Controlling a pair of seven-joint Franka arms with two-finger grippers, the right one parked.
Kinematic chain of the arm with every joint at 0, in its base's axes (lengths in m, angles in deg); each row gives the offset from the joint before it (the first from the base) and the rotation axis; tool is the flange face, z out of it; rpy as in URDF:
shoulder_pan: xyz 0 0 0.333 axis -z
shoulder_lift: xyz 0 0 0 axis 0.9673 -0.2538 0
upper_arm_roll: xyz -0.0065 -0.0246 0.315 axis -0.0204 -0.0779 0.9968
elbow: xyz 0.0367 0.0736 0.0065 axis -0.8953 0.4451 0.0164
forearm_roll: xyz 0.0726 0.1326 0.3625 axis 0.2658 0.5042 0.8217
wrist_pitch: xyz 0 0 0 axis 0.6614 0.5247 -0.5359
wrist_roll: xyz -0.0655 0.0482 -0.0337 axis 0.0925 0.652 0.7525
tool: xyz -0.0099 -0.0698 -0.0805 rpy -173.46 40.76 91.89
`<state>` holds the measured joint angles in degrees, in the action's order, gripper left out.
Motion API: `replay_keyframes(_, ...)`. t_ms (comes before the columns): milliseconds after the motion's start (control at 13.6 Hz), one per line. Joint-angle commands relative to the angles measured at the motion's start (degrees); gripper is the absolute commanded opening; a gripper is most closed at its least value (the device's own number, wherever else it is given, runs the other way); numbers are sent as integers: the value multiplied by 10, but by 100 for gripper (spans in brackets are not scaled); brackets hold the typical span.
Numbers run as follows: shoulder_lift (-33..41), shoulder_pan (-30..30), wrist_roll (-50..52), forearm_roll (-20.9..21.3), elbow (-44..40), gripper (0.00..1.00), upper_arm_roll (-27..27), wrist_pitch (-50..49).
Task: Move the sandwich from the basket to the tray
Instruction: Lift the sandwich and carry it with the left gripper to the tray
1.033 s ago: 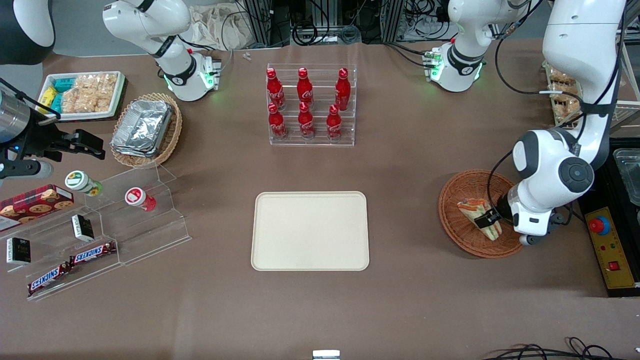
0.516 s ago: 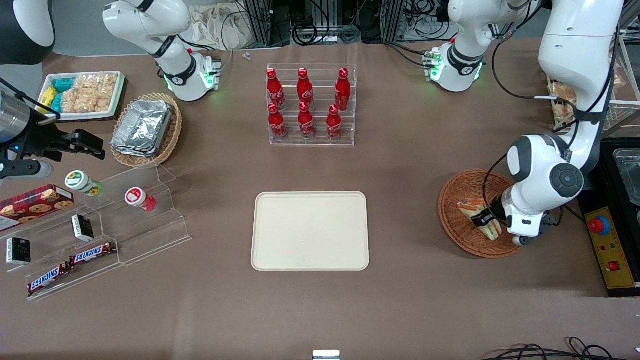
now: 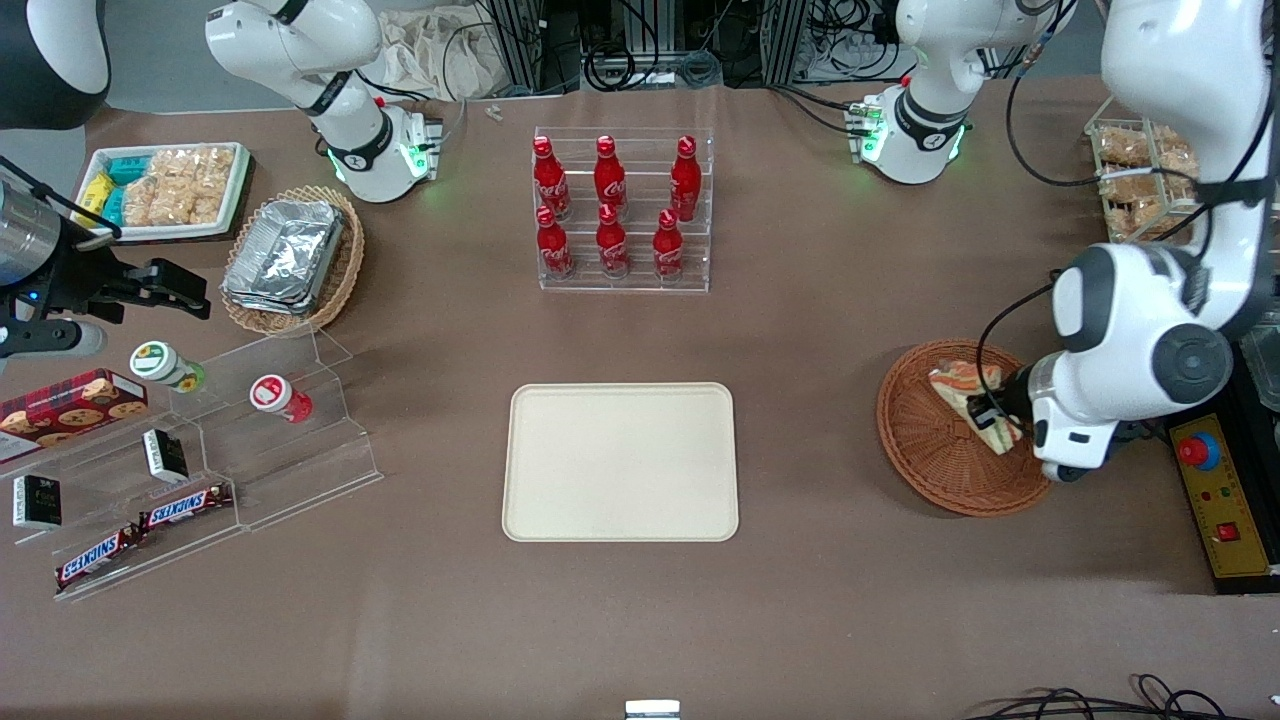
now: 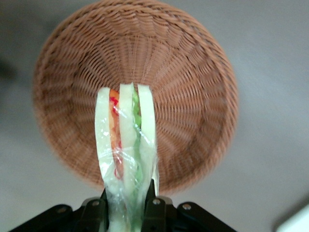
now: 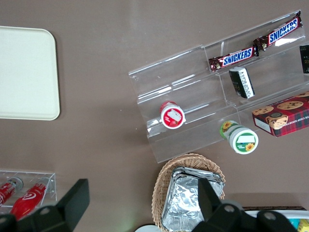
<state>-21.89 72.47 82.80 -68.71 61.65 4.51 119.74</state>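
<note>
My left gripper [image 3: 990,413] is shut on the sandwich [image 3: 962,385], a plastic-wrapped wedge of white bread with green and orange-red filling. It holds the sandwich lifted above the reddish-brown wicker basket [image 3: 925,445] at the working arm's end of the table. In the left wrist view the sandwich [image 4: 126,145] stands between the black fingers [image 4: 153,208], with the basket [image 4: 193,96] below it and apart from it. The cream-beige tray [image 3: 620,462] lies flat in the middle of the table and shows in the right wrist view [image 5: 24,72] too.
A clear rack of red cola bottles [image 3: 622,210] stands farther from the front camera than the tray. A yellow control box with a red button [image 3: 1215,490] lies beside the basket. A tan basket of foil containers [image 3: 290,255] and clear snack shelves [image 3: 200,470] lie toward the parked arm's end.
My left gripper has risen with the sandwich, lifting it off the basket floor and shifting it slightly away from the front camera.
</note>
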Motion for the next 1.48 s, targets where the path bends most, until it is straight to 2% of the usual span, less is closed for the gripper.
replay_keyframes(0, 9, 2, 4, -21, -118, 0, -13, -139)
replay_keyframes(221, 8, 5, 2, -41, -214, 0, -27, -203)
replay_keyframes(516, -6, 9, -64, -32, -214, 0, -114, -191)
replay_keyframes(590, -17, 28, -65, -15, -215, 0, -129, -178)
replay_keyframes(811, -64, 115, -41, 14, -215, 0, -130, -93)
replay_keyframes(959, -111, 150, -5, 42, -219, 0, -130, -17)
replay_keyframes(1180, -180, 189, 1, 81, -227, 0, -129, 68)
replay_keyframes(1402, -239, 200, 28, 118, -226, 0, -129, 127)
